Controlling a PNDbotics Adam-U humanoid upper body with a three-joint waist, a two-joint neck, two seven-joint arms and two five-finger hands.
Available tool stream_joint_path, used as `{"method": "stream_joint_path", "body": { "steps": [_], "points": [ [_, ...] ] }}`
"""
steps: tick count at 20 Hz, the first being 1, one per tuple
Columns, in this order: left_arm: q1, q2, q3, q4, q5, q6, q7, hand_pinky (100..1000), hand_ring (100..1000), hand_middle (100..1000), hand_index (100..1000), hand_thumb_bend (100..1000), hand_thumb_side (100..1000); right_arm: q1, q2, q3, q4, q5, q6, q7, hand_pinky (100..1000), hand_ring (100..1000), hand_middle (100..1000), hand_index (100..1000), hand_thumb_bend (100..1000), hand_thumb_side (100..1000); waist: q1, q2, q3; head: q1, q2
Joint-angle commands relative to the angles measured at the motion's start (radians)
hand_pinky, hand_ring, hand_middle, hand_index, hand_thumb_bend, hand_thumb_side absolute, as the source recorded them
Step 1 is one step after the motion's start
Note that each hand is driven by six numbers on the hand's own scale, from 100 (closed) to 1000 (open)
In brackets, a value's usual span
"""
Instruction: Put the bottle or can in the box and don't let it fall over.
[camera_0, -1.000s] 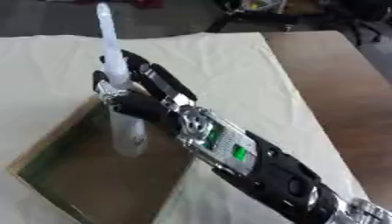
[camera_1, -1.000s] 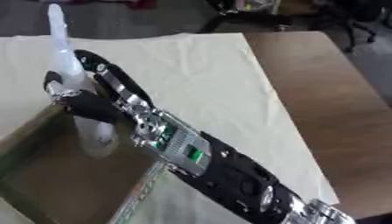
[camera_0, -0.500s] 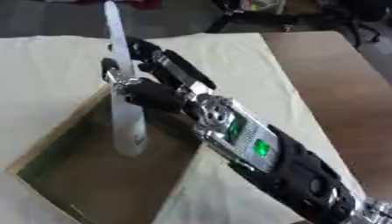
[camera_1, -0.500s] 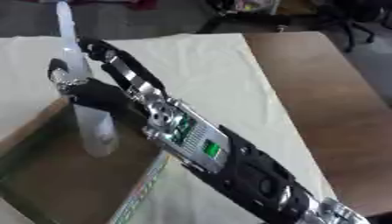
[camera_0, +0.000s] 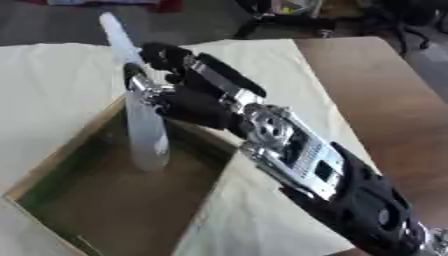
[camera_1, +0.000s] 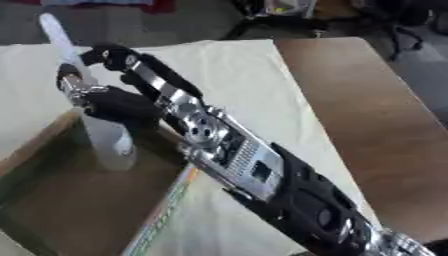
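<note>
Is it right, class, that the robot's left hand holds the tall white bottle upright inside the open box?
Not quite. It is the right hand that is by the bottle, open and no longer holding it, its arm coming in from the right side of the left eye view. The rest stands: the bottle is upright, inside the open box.

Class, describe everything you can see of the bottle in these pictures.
The bottle is pale and translucent, plastic by its look, with a wide body and a long thin neck or nozzle reaching up. It stands nearly upright, leaning slightly, its base down inside the box near the far wall. The right hand has its fingers open beside its upper part.
</note>
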Motion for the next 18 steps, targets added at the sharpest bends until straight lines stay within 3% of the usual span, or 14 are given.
{"method": "stream_joint_path", "body": {
  "steps": [1,11,18],
  "points": [
    [0.003,0.029,0.014,-0.015,-0.006,0.001,-0.002,1000,1000,1000,675,100,645,-0.004,-0.025,-0.018,-0.024,0.02,-0.007,0.047,1000,1000,1000,942,100,652,0.007,-0.027,-0.002,0.003,0.003],
    [0.009,0.027,0.015,-0.018,-0.009,0.002,-0.006,1000,1000,1000,675,100,643,0.027,-0.036,-0.039,-0.024,0.058,-0.009,0.119,1000,1000,1000,948,100,621,0.011,-0.028,-0.014,0.005,0.005],
    [0.015,0.026,0.017,-0.02,-0.012,0.003,-0.009,1000,1000,1000,675,100,642,0.063,-0.06,-0.059,-0.024,0.063,-0.055,0.118,1000,1000,1000,943,100,579,0.013,-0.032,-0.029,0.015,0.008]
  ]
}}
